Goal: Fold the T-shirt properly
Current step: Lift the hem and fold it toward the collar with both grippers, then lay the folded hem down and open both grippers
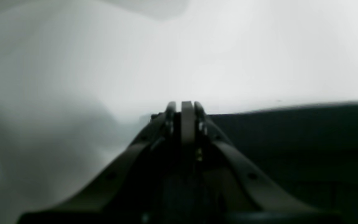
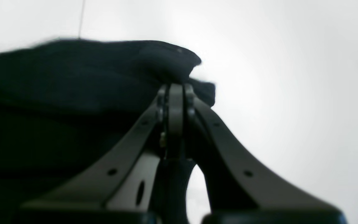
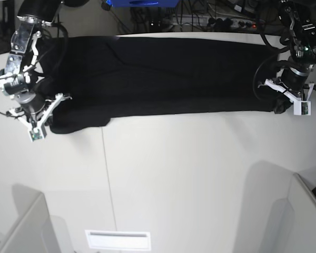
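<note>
The black T-shirt [image 3: 163,74] lies stretched in a long band across the far part of the white table [image 3: 189,179], plain side up. My right gripper [image 3: 37,130] is at the band's near left corner. In the right wrist view the right gripper [image 2: 176,87] is shut, with bunched black T-shirt [image 2: 73,81] cloth at its tips. My left gripper [image 3: 300,106] is at the band's right end, beside a dark lump of cloth. Seen from the left wrist, the left gripper [image 1: 187,104] is shut on the T-shirt [image 1: 291,143] edge.
Cables and a power strip [image 3: 226,21] run along the far edge behind the shirt, near a blue object [image 3: 142,2]. Grey partitions rise at the near left [image 3: 21,226] and near right [image 3: 310,211]. A slot plate [image 3: 117,240] sits at the near edge.
</note>
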Controlling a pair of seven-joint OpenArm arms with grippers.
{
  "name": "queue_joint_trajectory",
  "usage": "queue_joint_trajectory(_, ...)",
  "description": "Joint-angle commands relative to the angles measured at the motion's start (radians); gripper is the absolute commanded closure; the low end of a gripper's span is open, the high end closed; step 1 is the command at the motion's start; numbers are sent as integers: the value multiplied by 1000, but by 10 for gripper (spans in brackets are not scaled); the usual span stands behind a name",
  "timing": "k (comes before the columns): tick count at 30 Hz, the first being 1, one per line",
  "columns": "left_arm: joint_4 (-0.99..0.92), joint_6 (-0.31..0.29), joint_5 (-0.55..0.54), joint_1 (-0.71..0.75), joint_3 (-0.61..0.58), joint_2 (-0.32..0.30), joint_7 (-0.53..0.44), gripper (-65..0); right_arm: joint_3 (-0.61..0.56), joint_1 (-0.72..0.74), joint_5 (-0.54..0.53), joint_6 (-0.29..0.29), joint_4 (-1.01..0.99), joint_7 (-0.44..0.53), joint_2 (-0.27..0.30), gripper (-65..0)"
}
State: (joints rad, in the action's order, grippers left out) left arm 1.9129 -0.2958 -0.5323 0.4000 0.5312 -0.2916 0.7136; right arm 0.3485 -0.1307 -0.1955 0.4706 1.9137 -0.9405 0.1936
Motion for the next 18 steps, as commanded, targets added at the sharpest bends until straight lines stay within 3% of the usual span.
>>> queue_joint_trajectory(1, 23, -4, -12, 9, 8, -16, -27, 0, 5, 4, 1, -2, 30, 18, 13, 0)
queue_joint_trajectory(5, 23, -4, -13, 17, 5, -45, -27, 0, 22, -31, 0, -2, 73, 18, 2, 0)
queue_joint_trajectory(18, 30, -4, -13, 38, 8, -50, -27, 0, 74, -111, -5, 1, 106, 18, -24, 0)
